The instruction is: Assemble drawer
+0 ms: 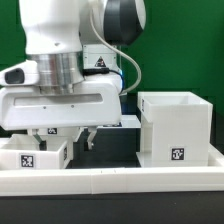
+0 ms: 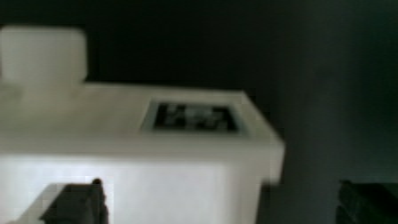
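Observation:
The tall cube-shaped housing (image 1: 175, 125) stands open-topped at the exterior view's right, with a tag low on its front. A small white tray (image 1: 33, 156) with a tag lies at the lower left, just behind the rail. My gripper (image 1: 70, 138) hangs open just above and beside this tray. In the wrist view the tray (image 2: 143, 150) fills the lower part, with its tag (image 2: 196, 117) and a knob-like block (image 2: 45, 50). My gripper (image 2: 222, 205) is open, with one fingertip (image 2: 75, 200) over the tray and the other past its edge. Nothing is held.
A long low white rail (image 1: 110, 181) runs along the front. Another white tagged part (image 1: 100, 62) shows behind the arm, mostly hidden. A thin flat white strip (image 1: 128, 122) lies between the arm and the housing. The backdrop is green.

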Robot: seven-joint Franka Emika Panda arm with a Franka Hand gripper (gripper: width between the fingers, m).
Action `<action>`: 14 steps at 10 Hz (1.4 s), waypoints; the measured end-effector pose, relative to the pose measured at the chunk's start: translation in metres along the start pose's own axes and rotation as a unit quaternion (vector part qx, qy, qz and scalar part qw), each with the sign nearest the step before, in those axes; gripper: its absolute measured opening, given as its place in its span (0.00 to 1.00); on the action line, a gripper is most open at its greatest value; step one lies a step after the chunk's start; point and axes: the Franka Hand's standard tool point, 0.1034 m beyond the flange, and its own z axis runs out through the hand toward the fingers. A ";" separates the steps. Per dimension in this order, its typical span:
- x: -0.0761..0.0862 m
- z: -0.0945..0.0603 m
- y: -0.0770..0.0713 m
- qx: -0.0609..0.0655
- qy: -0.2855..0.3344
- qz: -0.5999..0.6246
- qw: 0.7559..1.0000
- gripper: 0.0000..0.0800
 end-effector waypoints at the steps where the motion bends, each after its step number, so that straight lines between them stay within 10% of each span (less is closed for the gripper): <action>1: -0.002 0.005 0.001 -0.001 -0.001 -0.001 1.000 0.81; 5: -0.003 0.010 0.003 -0.005 0.003 -0.003 1.000 0.81; 7: -0.003 0.010 0.002 -0.005 0.003 -0.004 1.000 0.51; 8: -0.003 0.010 0.002 -0.005 0.003 -0.004 1.000 0.51; 10: -0.003 0.010 0.002 -0.005 0.003 -0.004 1.000 0.10; 14: -0.003 0.010 0.002 -0.005 0.003 -0.005 1.000 0.05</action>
